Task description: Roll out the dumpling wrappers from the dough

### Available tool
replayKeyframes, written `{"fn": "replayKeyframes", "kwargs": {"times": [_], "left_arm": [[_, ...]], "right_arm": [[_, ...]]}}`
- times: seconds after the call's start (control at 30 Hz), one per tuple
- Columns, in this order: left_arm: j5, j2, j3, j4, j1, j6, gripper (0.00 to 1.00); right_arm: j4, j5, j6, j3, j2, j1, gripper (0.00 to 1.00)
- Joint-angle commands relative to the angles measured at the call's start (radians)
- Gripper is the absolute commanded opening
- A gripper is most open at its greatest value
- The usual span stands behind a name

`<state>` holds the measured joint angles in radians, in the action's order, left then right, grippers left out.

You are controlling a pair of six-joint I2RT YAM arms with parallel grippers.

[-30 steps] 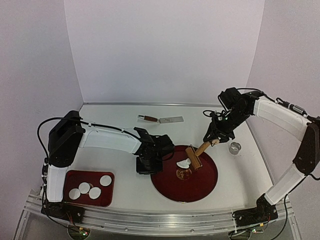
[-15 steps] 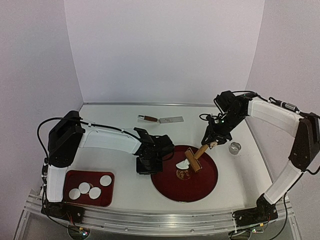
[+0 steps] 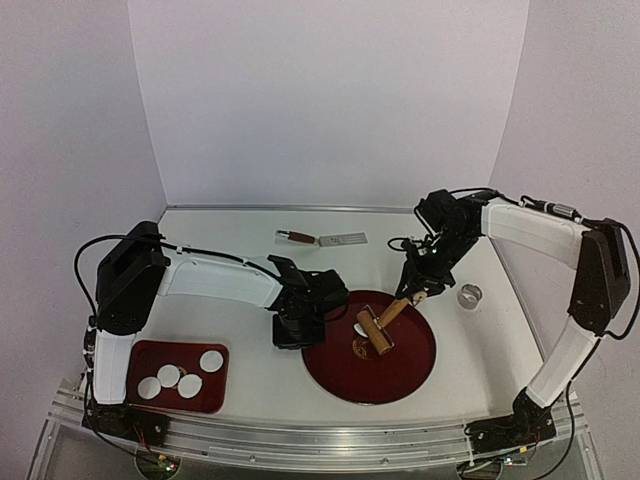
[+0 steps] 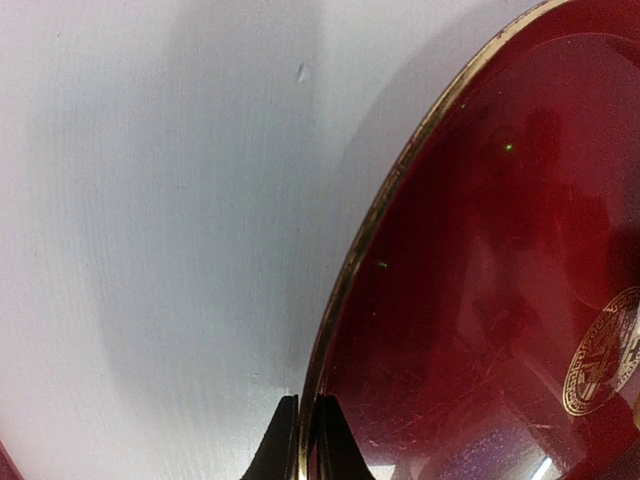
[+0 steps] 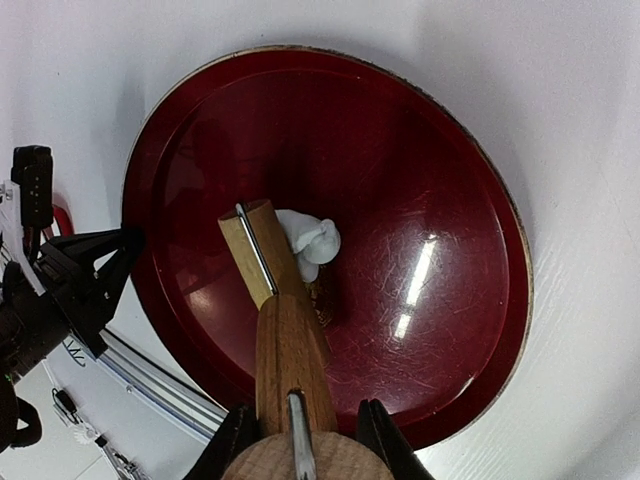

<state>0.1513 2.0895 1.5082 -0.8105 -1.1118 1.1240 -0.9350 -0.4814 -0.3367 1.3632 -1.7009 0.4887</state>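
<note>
Right gripper [image 3: 417, 291] [image 5: 300, 440] is partly closed around the handle end of a wooden roller [image 3: 381, 324] [image 5: 272, 262], with one finger on each side of the handle. The roller slopes down from the grip, and its head rests on a ragged lump of white dough [image 3: 364, 322] [image 5: 312, 240] near the middle of a round red plate [image 3: 400, 378] [image 5: 420, 170] [image 4: 470, 250]. Left gripper [image 3: 300, 326] [image 4: 303, 445] is at the plate's left edge, with its jaws closed tight on the gold rim. The dumpling wrappers [image 3: 180, 378], four flat white discs, lie well apart from the plate in a red rectangular tray [image 3: 150, 353] at the near left of the white table [image 3: 230, 230]. Three of them are bunched together and one sits a little to their right. A small metal ring [image 3: 469, 294] stands on the table just right of the plate, beneath the right arm. A flat metal scraper with a dark handle [image 3: 322, 239] lies near the back wall.
</note>
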Motion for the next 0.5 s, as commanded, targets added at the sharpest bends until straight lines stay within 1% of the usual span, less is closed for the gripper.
{"fn": "replayKeyframes", "kwargs": {"times": [0.0, 0.3, 0.47], "left_arm": [[0.022, 0.012, -0.028, -0.089, 0.002, 0.000, 0.00], [0.023, 0.017, -0.025, -0.098, 0.001, 0.002, 0.00], [0.024, 0.014, -0.031, -0.103, 0.001, 0.008, 0.00]], "right_arm": [[-0.020, 0.094, 0.012, 0.019, -0.024, 0.010, 0.00], [-0.088, 0.303, -0.013, 0.044, -0.043, 0.013, 0.00], [-0.112, 0.350, -0.012, 0.049, -0.086, 0.012, 0.00]]}}
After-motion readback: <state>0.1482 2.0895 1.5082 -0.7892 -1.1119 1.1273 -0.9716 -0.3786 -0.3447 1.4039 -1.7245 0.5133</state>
